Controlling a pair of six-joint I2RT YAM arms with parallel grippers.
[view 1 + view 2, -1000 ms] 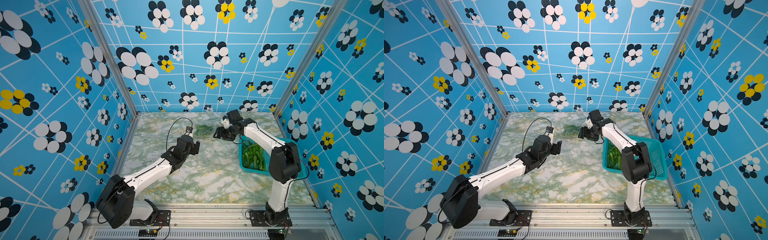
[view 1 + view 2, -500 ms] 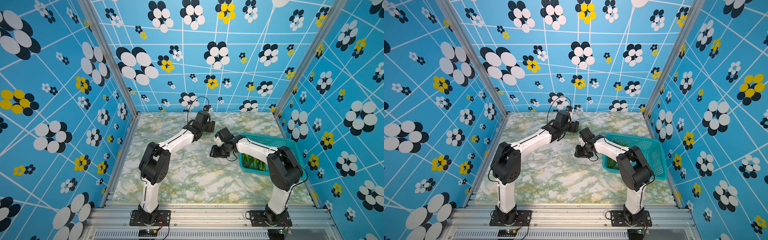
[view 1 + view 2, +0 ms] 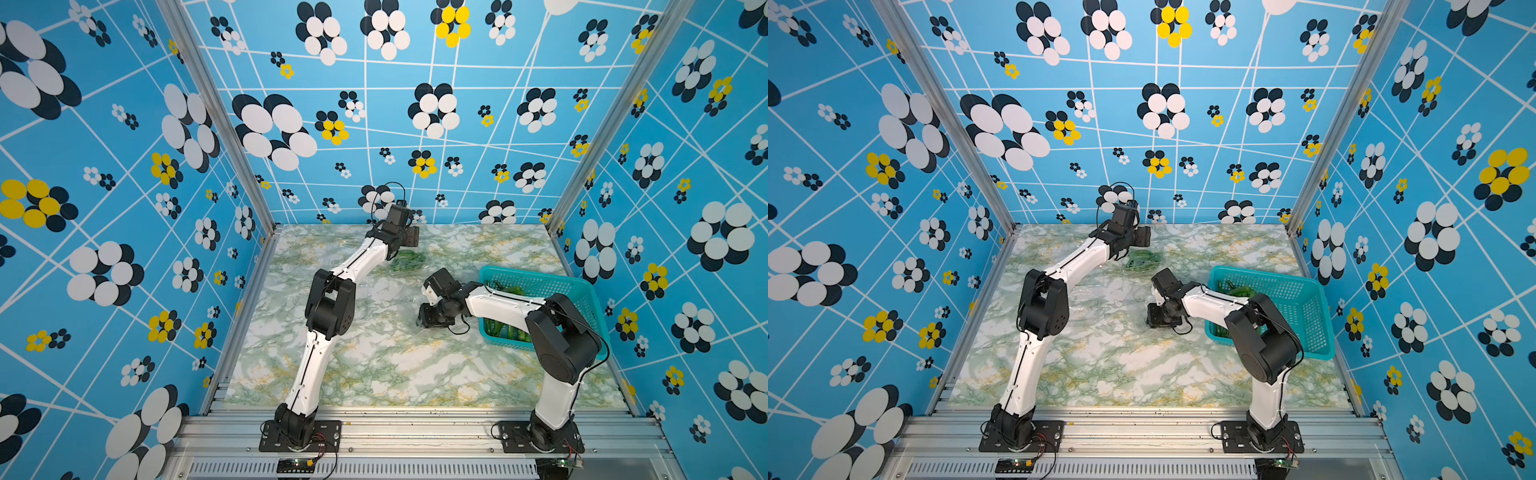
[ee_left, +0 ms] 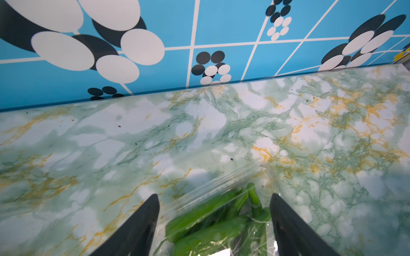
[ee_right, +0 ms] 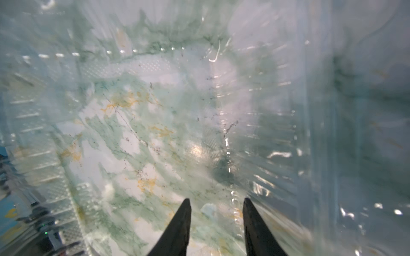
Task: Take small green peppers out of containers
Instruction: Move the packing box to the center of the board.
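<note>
Small green peppers (image 4: 206, 235) lie bunched inside a clear ribbed container (image 4: 221, 177) at the back middle of the table, seen in both top views (image 3: 409, 261) (image 3: 1144, 259). My left gripper (image 4: 215, 196) is open, and its fingers stand on either side of that container without touching the peppers. My right gripper (image 3: 432, 320) points down at mid-table over an empty clear container (image 5: 144, 66). Its jaws (image 5: 217, 200) stand partly apart, with a ribbed plastic wall running between them. More peppers (image 3: 505, 330) lie in the teal basket (image 3: 540, 282).
The teal basket (image 3: 1287, 291) stands at the right edge, right behind my right arm. Faint clear plastic (image 3: 374, 295) lies on the marble table between the two arms. Blue patterned walls close in the back and both sides.
My left arm has swung from the table's middle to the back, over the pepper container. My right gripper has come forward and down from the back to mid-table, and its jaws have narrowed.
</note>
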